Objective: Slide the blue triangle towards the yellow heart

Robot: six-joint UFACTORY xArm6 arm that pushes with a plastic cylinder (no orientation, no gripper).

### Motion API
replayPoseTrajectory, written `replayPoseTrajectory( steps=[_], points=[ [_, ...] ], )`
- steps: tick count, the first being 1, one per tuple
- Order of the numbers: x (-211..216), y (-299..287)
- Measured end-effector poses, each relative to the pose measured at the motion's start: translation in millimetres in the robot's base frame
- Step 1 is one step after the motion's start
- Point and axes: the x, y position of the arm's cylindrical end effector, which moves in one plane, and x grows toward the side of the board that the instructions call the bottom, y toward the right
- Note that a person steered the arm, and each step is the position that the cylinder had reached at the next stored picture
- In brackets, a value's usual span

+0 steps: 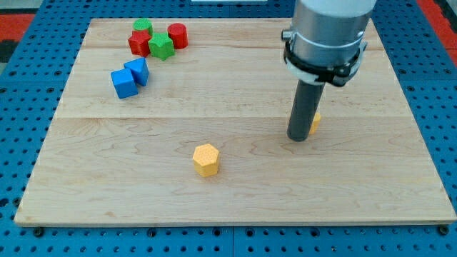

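The blue triangle (138, 71) lies at the view's upper left, touching a blue cube (123, 83) on its lower left. A yellow block (314, 123), mostly hidden behind my rod, shows just right of the rod at the view's right of centre; its shape cannot be made out. My tip (299, 138) rests on the board right beside that yellow block, far to the right of the blue triangle.
A yellow hexagon (206, 159) sits below centre. At the top left are a red block (139, 42), a green block (161, 46), a red cylinder (178, 35) and another green block (143, 26) clustered together. The wooden board (235, 207) lies on a blue pegged surface.
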Motion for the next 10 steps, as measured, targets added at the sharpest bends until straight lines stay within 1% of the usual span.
replayPoseTrajectory(
  steps=[1, 2, 3, 4, 5, 6, 7, 8, 10],
  points=[
    [-24.6, 3.4],
    [-7.9, -30.1],
    [-7.9, -138.7],
    [-24.2, -260.1],
    [-57.0, -335.3],
    [-107.4, -326.0],
    [-132.5, -268.5],
    [-143.2, -207.2],
    [-129.0, -209.4]
  ],
)
